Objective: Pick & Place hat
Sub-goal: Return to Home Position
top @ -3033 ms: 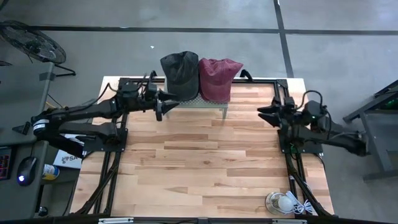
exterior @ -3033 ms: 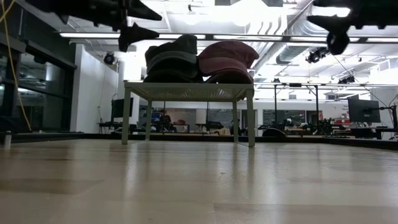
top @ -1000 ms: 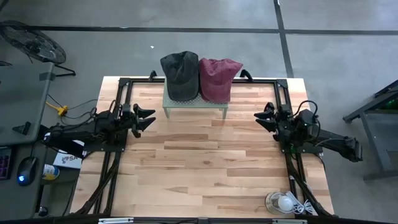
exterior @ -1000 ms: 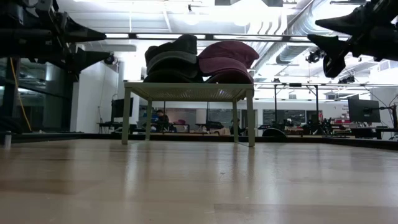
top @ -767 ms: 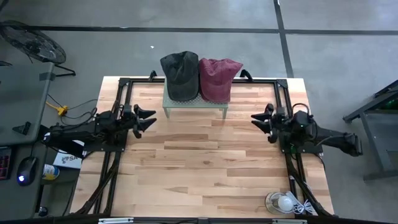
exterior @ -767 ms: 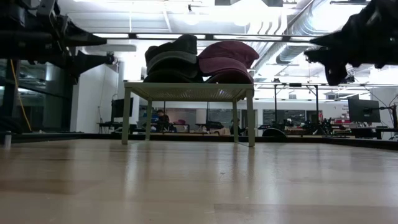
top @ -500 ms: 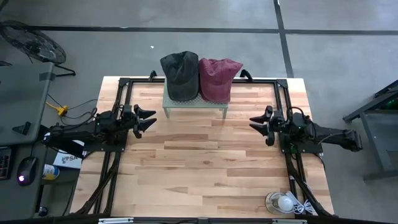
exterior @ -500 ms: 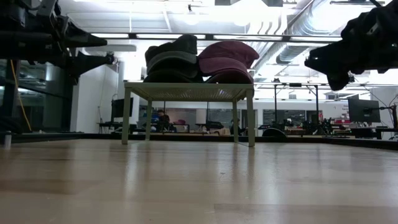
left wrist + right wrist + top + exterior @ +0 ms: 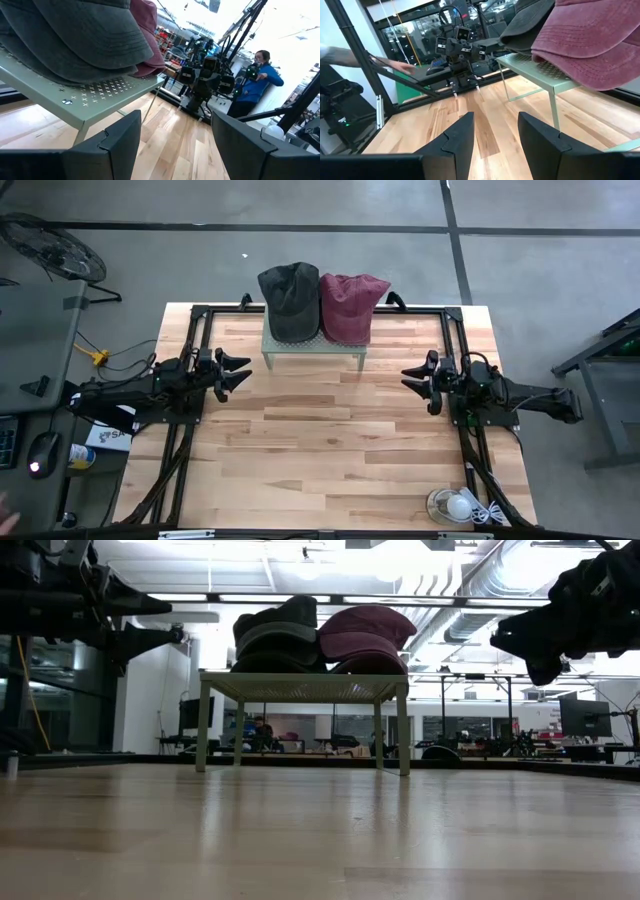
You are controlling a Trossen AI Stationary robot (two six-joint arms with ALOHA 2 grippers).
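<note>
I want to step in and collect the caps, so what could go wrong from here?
The black caps and maroon caps are piled high with brims overhanging the shelf; a knock might tip a stack off. A person's hand reaches over the desk left of the table, away from the open left gripper; arm motion could hit it if it came closer. The open right gripper hangs clear.

High cam is overhead, straight down, whole tabletop and both arms in frame. Low cam sits at tabletop level, looking flat across at the shelf and the room behind. Wrist cams ride on the left hand and right hand, near the shelf from opposite ends, each facing the other arm; shelf and caps show in all four.
</note>
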